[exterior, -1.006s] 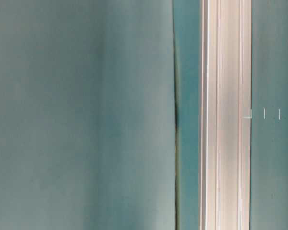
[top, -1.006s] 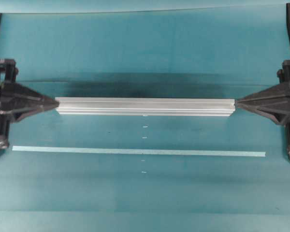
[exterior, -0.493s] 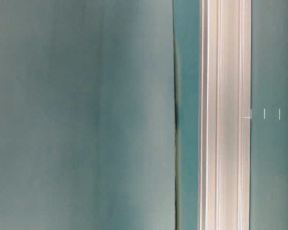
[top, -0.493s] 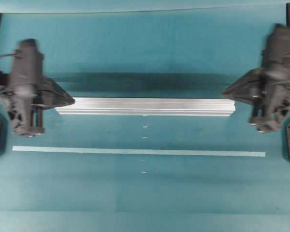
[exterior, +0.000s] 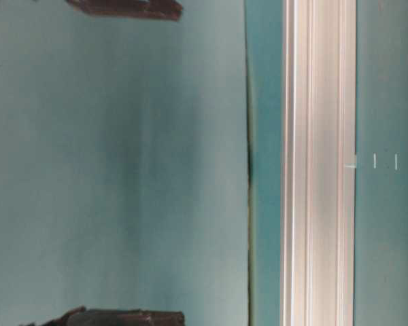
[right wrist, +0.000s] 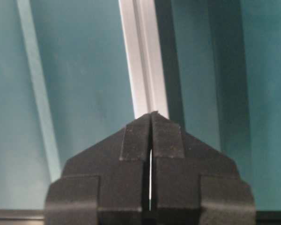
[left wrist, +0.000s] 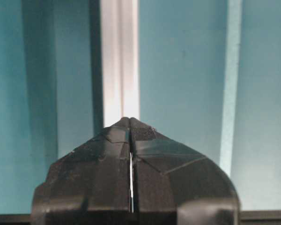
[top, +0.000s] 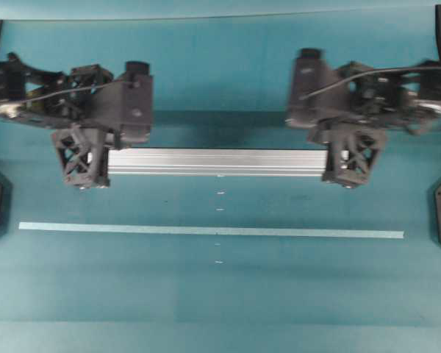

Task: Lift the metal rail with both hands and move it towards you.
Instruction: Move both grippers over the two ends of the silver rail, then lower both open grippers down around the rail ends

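Now | metal rail (top: 217,162) flat on surface (top: 220,294), above tape strip (top: 206,230) | left gripper (top: 81,158) & right gripper (top: 350,158) over rail ends, both closed tight, empty | rail prob. stiff, heavyish, slick: take both ends evenly

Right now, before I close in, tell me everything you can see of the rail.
The rail is a long straight silver bar, aluminium by its look, with lengthwise grooves. It lies flat on the teal table, crosswise in the overhead view, parallel to the pale tape strip and farther back than it. The left gripper and right gripper, both shut, cover its two ends from above. They do not touch it.
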